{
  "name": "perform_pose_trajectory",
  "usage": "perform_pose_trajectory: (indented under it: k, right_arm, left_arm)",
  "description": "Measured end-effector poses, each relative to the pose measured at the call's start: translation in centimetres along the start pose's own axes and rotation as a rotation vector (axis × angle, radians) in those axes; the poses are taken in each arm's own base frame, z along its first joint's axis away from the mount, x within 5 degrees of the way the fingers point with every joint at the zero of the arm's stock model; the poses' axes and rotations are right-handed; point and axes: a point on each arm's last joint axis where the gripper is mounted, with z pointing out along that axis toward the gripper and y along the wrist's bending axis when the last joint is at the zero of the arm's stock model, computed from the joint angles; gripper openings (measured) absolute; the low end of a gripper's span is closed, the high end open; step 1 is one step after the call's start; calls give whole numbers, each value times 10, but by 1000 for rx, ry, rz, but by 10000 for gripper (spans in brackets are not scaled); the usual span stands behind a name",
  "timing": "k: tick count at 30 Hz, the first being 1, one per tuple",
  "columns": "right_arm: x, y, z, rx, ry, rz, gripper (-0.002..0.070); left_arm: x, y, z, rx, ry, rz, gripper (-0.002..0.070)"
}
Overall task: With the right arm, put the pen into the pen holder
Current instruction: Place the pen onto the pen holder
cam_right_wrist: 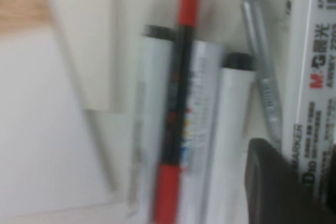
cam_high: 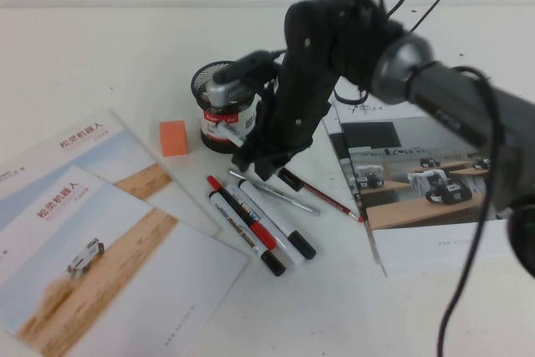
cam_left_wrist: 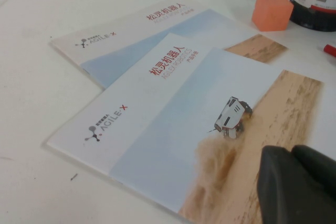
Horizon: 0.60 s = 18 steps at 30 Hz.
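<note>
Just in front of the holder (cam_high: 214, 81), your right end effector (cam_high: 263, 156) hangs over the loose pens (cam_high: 259, 223) on the worktop (cam_high: 100, 48). It seems to pinch the pen (cam_high: 230, 129) near the middle, with the free end pointing to 10 o'clock across the holder's label. The holder's mouth sits at about 11 o'clock from the grip. I judge you need to lift first, so the low end clears the rim, then tip the pen toward upright over the mouth before letting go. A slanted release could knock the light holder over. Your left end effector (cam_left_wrist: 296, 182) hangs over the brochures (cam_left_wrist: 173, 108); it is shut, with nothing in it.
</note>
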Motion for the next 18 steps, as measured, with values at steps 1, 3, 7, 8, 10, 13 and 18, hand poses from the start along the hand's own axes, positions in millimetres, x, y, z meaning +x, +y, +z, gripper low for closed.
perform_pose_trajectory:
  k: [1, 3, 7, 8, 10, 13, 18]
  right_arm:
    - [1, 3, -8, -17, -13, 6, 111]
    - [3, 8, -23, -44, -42, 17, 111]
    - [16, 17, -37, -82, -116, 56, 111]
    - [20, 18, -39, -81, -142, 65, 111]
    - [30, 21, -47, -79, -217, 91, 111]
    - [52, 24, -50, -73, -375, 162, 111]
    - [87, 26, -42, 64, -726, 227, 111]
  left_arm:
    - [0, 0, 0, 0, 0, 0, -1]
    - [0, 0, 0, 0, 0, 0, -1]
    - [0, 0, 0, 0, 0, 0, -1]
    - [0, 0, 0, 0, 0, 0, -1]
    - [0, 0, 0, 0, 0, 0, -1]
    - [0, 0, 0, 0, 0, 0, -1]
    - [0, 0, 0, 0, 0, 0, -1]
